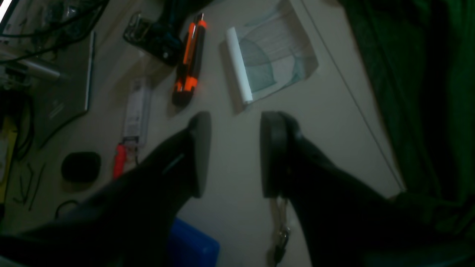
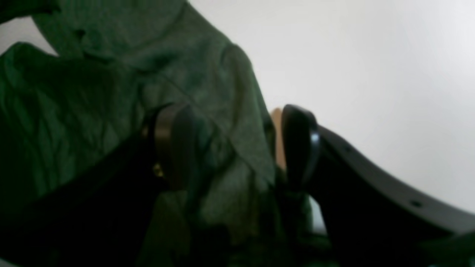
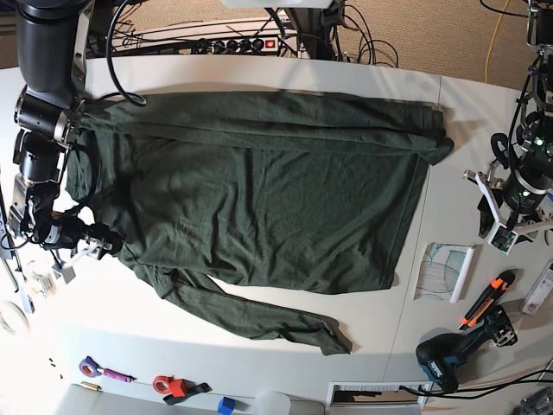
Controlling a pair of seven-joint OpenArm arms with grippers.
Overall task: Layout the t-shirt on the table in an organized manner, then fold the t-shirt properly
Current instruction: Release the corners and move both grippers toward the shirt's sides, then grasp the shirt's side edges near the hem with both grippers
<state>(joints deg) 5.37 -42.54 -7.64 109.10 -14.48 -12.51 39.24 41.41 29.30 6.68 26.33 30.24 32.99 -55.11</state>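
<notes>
T-shirt (image 3: 259, 199) dark green, flat, mildly wrinkled.

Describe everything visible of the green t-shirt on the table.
The dark green long-sleeved knit t-shirt lies spread across the white table, mostly flat but wrinkled. Its far edge is folded over in a band; one sleeve trails out toward the near edge. At one end, a bunched fold sits within the parted jaws of the right hand. The left hand hangs open beside the other end, apart from it.
</notes>
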